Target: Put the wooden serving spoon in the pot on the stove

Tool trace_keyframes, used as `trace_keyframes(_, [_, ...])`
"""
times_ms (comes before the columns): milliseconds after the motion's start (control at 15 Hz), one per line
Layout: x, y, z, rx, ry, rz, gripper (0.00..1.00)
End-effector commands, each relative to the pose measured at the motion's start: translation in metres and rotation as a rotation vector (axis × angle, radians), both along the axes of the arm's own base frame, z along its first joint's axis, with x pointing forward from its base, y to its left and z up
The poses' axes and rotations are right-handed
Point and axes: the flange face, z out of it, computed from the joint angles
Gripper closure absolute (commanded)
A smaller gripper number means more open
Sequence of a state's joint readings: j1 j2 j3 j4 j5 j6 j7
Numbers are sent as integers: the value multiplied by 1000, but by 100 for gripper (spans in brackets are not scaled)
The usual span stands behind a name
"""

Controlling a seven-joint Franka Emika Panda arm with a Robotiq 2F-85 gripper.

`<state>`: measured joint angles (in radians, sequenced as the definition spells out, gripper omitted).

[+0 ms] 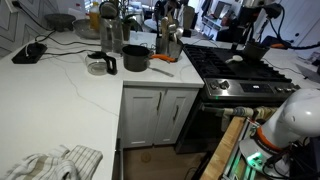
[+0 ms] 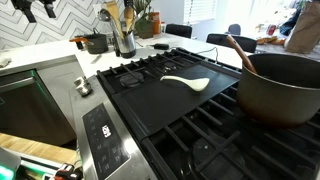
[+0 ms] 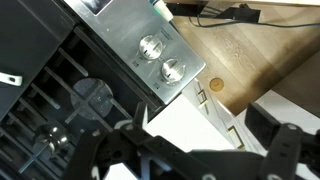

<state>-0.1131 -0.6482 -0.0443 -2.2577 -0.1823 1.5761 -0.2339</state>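
A large dark pot (image 2: 283, 88) stands on the stove (image 2: 150, 110), a gas range with black grates and a steel front with knobs (image 3: 150, 46). A brown wooden spoon handle (image 2: 238, 50) sticks up out of the pot and leans on its rim. A pale cream spoon (image 2: 188, 83) lies flat on the black griddle plate in the middle of the stove. In the wrist view my gripper (image 3: 210, 138) is open and empty. It is high above the stove's front corner and the white cabinet. The pot also shows in an exterior view (image 1: 252, 48).
A white counter (image 1: 60, 95) adjoins the stove and carries a small black pot (image 1: 135, 58), a utensil holder (image 2: 123, 32) with wooden utensils, and a cloth (image 1: 55, 163). White cabinet doors (image 3: 225, 120) and wooden floor (image 3: 250, 50) lie below. My white arm base (image 1: 292, 115) is beside the oven.
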Motion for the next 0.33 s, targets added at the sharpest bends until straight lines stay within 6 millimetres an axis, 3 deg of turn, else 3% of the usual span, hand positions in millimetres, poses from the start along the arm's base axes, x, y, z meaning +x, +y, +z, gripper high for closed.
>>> trace_keyframes(0, [-11,4,8,-13,-21,42,0])
trace_keyframes(267, [-40,8,21,-29,-73,97,0])
